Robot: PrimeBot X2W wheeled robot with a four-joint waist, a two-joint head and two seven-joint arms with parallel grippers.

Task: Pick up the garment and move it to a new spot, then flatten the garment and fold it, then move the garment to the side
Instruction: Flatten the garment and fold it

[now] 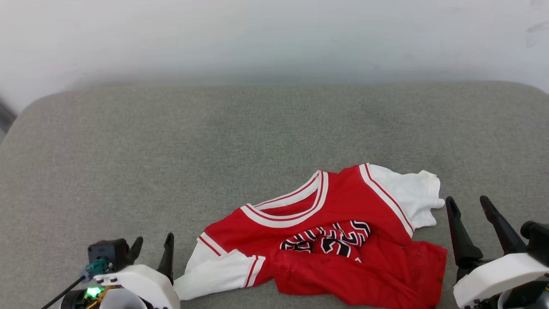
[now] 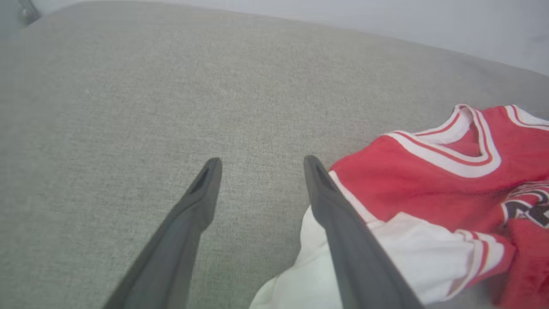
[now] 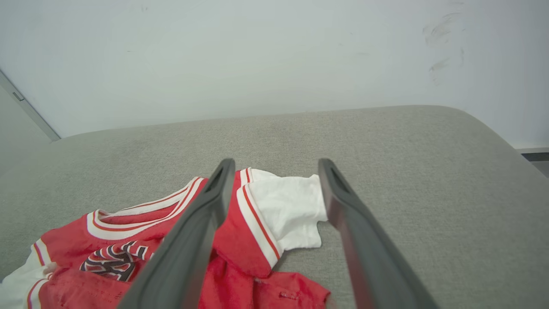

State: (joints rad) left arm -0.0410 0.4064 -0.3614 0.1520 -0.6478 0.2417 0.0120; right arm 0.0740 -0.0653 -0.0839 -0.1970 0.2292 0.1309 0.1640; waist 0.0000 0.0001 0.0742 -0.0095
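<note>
Just left of the red jersey garment [image 1: 351, 197] with white short sleeves, the left gripper [image 1: 154, 238] holds its two long dark fingers moderately apart with nothing between them. In the left wrist view one finger [image 2: 343, 223] crosses in front of the garment's nearer white sleeve [image 1: 218, 270]; whether it touches the cloth cannot be told. Just right of the garment, the right gripper [image 1: 467, 199] is likewise spread and empty, its tips beside the farther white sleeve [image 1: 411, 193].

The garment lies crumpled, front up, on a grey woven fabric cushion [image 1: 274, 128], close to the cushion's near edge. Its long axis runs sleeve to sleeve, slanting from the near left to the farther right. The white-and-red striped round collar [image 1: 296, 206] opens toward the pale wall [image 1: 274, 38] beyond the garment. Below the collar, black white-outlined lettering [image 1: 330, 238] is creased, and the red lower body [image 1: 364, 274] is bunched up against it.
</note>
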